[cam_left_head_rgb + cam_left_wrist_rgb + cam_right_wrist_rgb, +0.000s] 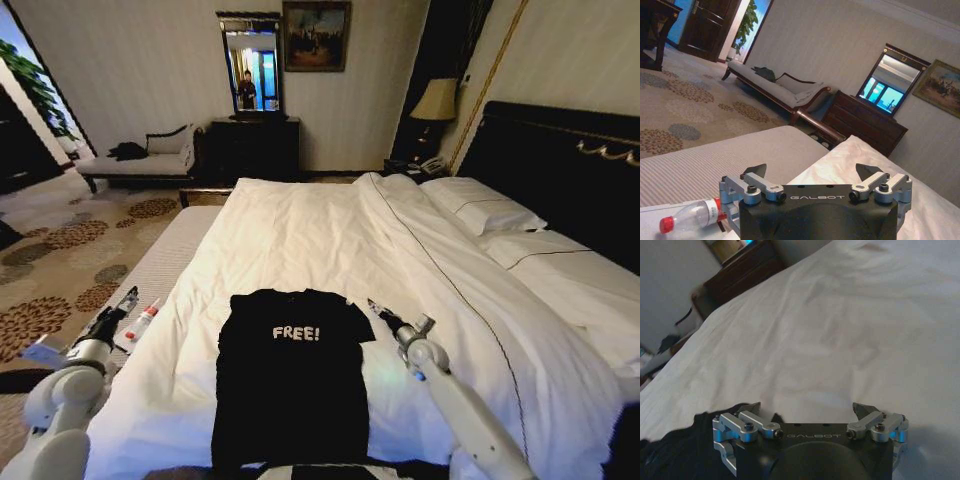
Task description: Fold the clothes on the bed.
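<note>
The clothes are one black T-shirt point(290, 385) with white "FREE!" lettering, lying flat and face up on the near part of the bed's white duvet point(320, 230). My right gripper point(373, 304) hovers open just beside the shirt's right sleeve, low over the duvet; in the right wrist view the right gripper point(808, 407) has its jaws spread wide with nothing between them, and the shirt's edge point(675, 450) lies beside one finger. My left gripper point(129, 297) is off the bed's left side, well apart from the shirt. The left gripper point(812, 170) is open and empty.
A plastic bottle point(143, 322) with a red cap lies on the grey striped surface point(170, 255) along the bed's left edge, beside my left gripper. Pillows point(485, 210) and a dark headboard point(560, 165) stand at the right. A chaise point(140, 160) and dresser point(255, 145) line the far wall.
</note>
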Controlling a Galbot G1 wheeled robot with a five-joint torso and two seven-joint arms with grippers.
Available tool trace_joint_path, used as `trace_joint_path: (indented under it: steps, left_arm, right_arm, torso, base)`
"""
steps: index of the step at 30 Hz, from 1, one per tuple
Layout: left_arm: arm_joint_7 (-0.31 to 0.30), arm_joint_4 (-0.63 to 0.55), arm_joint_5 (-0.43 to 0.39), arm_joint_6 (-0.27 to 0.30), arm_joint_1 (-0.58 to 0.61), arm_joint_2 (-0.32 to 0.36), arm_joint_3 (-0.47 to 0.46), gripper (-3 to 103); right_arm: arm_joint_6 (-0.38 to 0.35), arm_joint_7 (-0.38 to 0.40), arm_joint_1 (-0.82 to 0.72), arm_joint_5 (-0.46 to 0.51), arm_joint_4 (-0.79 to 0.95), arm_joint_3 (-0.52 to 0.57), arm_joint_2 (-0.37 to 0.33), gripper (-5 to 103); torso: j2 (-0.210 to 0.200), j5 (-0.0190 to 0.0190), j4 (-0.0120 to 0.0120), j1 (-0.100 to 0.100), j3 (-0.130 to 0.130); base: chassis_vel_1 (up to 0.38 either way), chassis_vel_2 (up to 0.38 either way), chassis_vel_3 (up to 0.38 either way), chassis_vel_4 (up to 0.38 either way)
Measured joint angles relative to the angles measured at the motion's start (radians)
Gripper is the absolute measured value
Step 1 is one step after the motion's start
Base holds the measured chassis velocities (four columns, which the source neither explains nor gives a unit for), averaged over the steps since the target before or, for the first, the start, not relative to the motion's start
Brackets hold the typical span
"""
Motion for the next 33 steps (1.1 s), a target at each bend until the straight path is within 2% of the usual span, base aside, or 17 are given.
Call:
trace_joint_path:
  steps: [6, 8, 11, 12, 15, 16, 19, 21, 25, 26, 28, 31, 33]
  left_arm:
    - [0.002, 0.006, 0.0, -0.003, 0.01, 0.001, -0.018, 100]
    - [0.003, 0.01, 0.001, -0.005, 0.01, 0.002, -0.019, 100]
    - [0.003, 0.01, 0.002, -0.005, 0.009, 0.001, -0.019, 100]
    - [0.003, 0.01, 0.005, -0.005, 0.007, -0.001, -0.014, 100]
    - [0.003, 0.009, 0.011, -0.005, 0.007, -0.003, -0.009, 100]
    - [0.003, 0.009, 0.011, -0.005, 0.007, -0.003, -0.009, 100]
    - [0.003, 0.009, 0.015, -0.006, 0.006, -0.004, -0.005, 100]
    - [0.003, 0.009, 0.015, -0.006, 0.006, -0.004, -0.005, 100]
    - [0.002, 0.008, 0.015, -0.007, 0.006, -0.005, -0.005, 100]
    - [0.002, 0.008, 0.015, -0.007, 0.006, -0.005, -0.005, 100]
    - [0.002, 0.008, 0.016, -0.007, 0.007, -0.005, -0.006, 100]
    - [0.002, 0.008, 0.017, -0.007, 0.008, -0.005, -0.007, 100]
    - [0.002, 0.01, 0.018, -0.007, 0.008, -0.005, -0.007, 100]
  right_arm:
    - [-0.043, -0.048, 0.043, 0.016, -0.019, -0.039, -0.001, 100]
    - [-0.063, -0.101, 0.042, -0.005, -0.024, -0.047, 0.0, 100]
    - [-0.07, -0.133, 0.04, -0.019, -0.028, -0.047, 0.0, 100]
    - [-0.079, -0.176, 0.034, -0.031, -0.03, -0.042, 0.0, 100]
    - [-0.083, -0.216, 0.027, -0.038, -0.03, -0.03, -0.001, 90]
    - [-0.083, -0.216, 0.027, -0.038, -0.03, -0.03, -0.001, 90]
    - [-0.084, -0.249, 0.02, -0.045, -0.028, -0.017, -0.003, 74]
    - [-0.084, -0.252, 0.018, -0.046, -0.028, -0.015, -0.003, 74]
    - [-0.083, -0.267, 0.006, -0.054, -0.019, -0.007, -0.003, 52]
    - [-0.083, -0.267, 0.006, -0.054, -0.019, -0.007, -0.003, 52]
    - [-0.083, -0.276, -0.001, -0.065, -0.015, -0.006, -0.001, 41]
    - [-0.084, -0.28, -0.004, -0.069, -0.013, -0.006, 0.0, 36]
    - [-0.083, -0.291, -0.006, -0.077, -0.011, -0.004, 0.001, 25]
  torso:
    - [0.0, -0.0001, 0.0003, 0.0, 0.0]
    - [0.0, -0.0001, 0.0001, 0.0, 0.0]
    - [0.0, -0.0001, 0.0001, 0.0, 0.0]
    - [0.0, 0.0, 0.0, 0.0, 0.0]
    - [0.0, 0.0, -0.0001, 0.0, 0.0]
    - [0.0, 0.0, -0.0001, 0.0, 0.0]
    - [0.0, -0.0001, 0.0, 0.0, 0.0]
    - [0.0, -0.0001, 0.0, 0.0, 0.0]
    - [0.0, 0.0, 0.0, 0.0, 0.0]
    - [0.0, 0.0, 0.0, 0.0, 0.0]
    - [0.0, -0.0001, 0.0, 0.0, 0.0]
    - [0.0, -0.0001, 0.0001, 0.0, 0.0]
    - [0.0, 0.0, 0.0001, 0.0, 0.0]
  base:
    - [0.0, 0.0, 0.0, 0.0]
    - [0.0, 0.0, 0.0, 0.0]
    - [0.0, 0.0, 0.0, 0.0]
    - [0.0, 0.0, 0.0, 0.0]
    - [0.0, 0.0, 0.0, 0.0]
    - [0.0, 0.0, 0.0, 0.0]
    - [0.0, 0.0, 0.0, 0.0]
    - [0.0, 0.0, 0.0, 0.0]
    - [0.0, 0.0, 0.0, 0.0]
    - [0.0, 0.0, 0.0, 0.0]
    - [0.0, 0.0, 0.0, 0.0]
    - [0.0, 0.0, 0.0, 0.0]
    - [0.0, 0.0, 0.0, 0.0]
